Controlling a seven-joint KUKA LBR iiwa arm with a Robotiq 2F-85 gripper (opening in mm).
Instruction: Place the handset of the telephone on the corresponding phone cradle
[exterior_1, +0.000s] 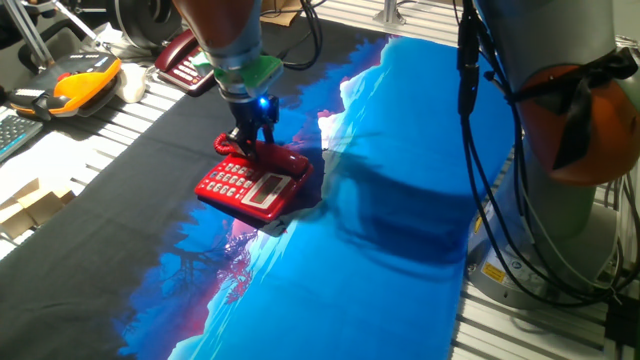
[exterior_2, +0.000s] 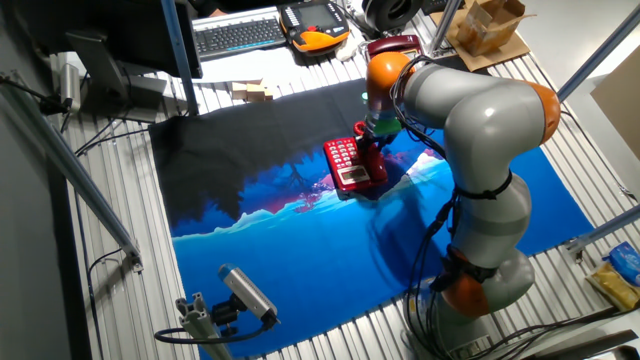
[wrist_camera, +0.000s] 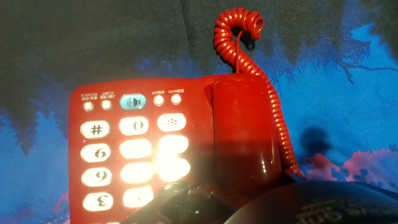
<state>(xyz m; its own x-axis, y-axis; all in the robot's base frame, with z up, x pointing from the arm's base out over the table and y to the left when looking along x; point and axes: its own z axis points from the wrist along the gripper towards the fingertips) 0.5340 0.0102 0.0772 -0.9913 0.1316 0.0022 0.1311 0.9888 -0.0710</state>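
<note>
The bright red telephone with white buttons and a grey display lies on the black and blue cloth; it also shows in the other fixed view and fills the hand view. The glossy red handset lies along the phone's cradle strip and covers it. Its curly red cord loops off the far end. My gripper stands straight over one end of the handset, with its dark fingers on either side of it and partly open.
A darker maroon phone sits beyond the cloth's far edge. An orange pendant, a keyboard, wooden blocks and a cardboard box lie around the table edge. The arm's base stands at the right.
</note>
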